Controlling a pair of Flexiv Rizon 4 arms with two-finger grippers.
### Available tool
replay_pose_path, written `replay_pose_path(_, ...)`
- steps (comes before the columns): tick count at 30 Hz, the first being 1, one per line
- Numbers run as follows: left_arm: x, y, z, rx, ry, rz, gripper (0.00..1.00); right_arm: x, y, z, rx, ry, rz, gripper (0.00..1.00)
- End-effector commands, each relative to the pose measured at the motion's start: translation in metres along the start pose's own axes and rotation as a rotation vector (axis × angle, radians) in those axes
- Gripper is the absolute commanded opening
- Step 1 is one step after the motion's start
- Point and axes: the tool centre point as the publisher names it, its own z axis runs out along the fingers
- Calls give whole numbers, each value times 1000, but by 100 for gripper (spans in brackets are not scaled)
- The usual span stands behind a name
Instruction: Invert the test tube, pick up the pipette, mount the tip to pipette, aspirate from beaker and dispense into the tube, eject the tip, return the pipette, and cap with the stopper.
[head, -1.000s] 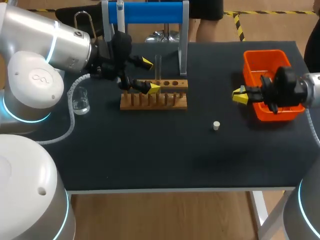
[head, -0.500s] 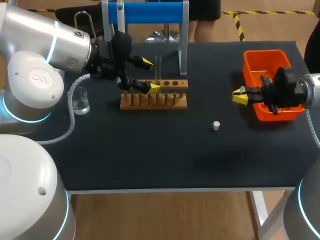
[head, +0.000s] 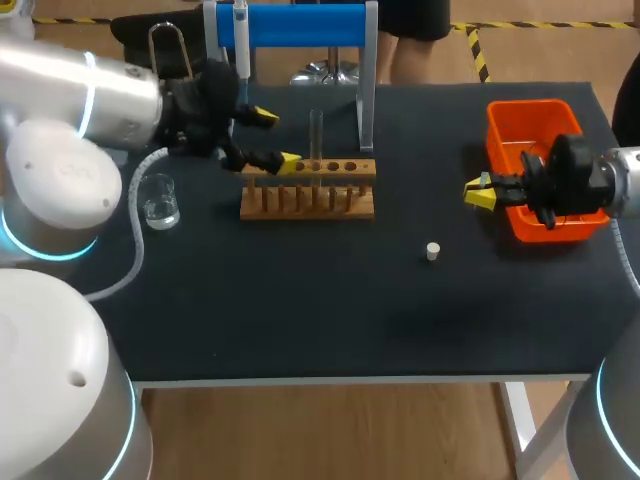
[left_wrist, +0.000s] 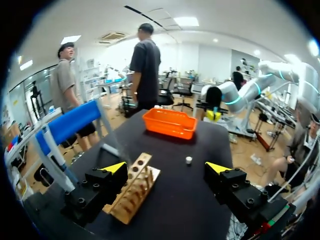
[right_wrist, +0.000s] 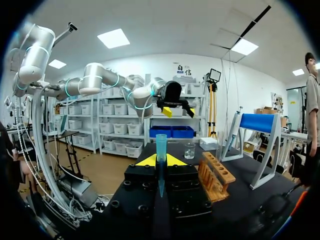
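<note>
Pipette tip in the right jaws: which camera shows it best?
The right wrist view: the blue pipette tip stands upright, wide end up, clamped in the right gripper's jaws. The head view shows only that gripper beside the orange bin, the tip mostly hidden. The left wrist view is too distant to show it.

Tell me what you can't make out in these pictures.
Orange bin contents: head view, the right arm covers most.
Pipette tip in the right gripper: head view, mostly hidden by its fingers.
Test tube, which end is up: head view, too small and clear.
Beaker liquid level: head view, too small.
</note>
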Motion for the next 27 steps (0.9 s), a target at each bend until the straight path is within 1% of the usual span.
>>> replay_pose_path(1, -15, 17, -6, 70, -100, -22, 100, 1, 1, 0, 3, -4, 0, 0)
replay_pose_path(4, -38, 20, -10, 109, -198, -55, 100, 1, 1, 0, 3, -4, 0, 0)
replay_pose_path(5, -46, 20, -11, 112, -232, -66, 100, 1, 1, 0, 3, -4, 0, 0)
replay_pose_path(7, -62, 22, -13, 123, -335, -115, 100, 1, 1, 0, 3, -4, 0, 0)
replay_pose_path(8, -70, 23, -14, 110, -381, -141, 100, 1, 1, 0, 3, -4, 0, 0)
replay_pose_path(10, -83, 25, -16, 140, -442, -166, 100, 1, 1, 0, 3, -4, 0, 0)
replay_pose_path(11, -90, 25, -16, 135, -476, -180, 100, 1, 1, 0, 3, -4, 0, 0)
replay_pose_path(13, -101, 24, -17, 147, -514, -194, 100, 1, 1, 0, 3, -4, 0, 0)
replay_pose_path(18, -118, 15, -17, 166, -565, -190, 100, 1, 1, 0, 3, -4, 0, 0)
replay_pose_path(22, -132, 10, -14, 152, -612, -200, 100, 1, 1, 0, 3, -4, 0, 0)
replay_pose_path(27, -149, 5, -8, 158, -672, -219, 100, 1, 1, 0, 3, -4, 0, 0)
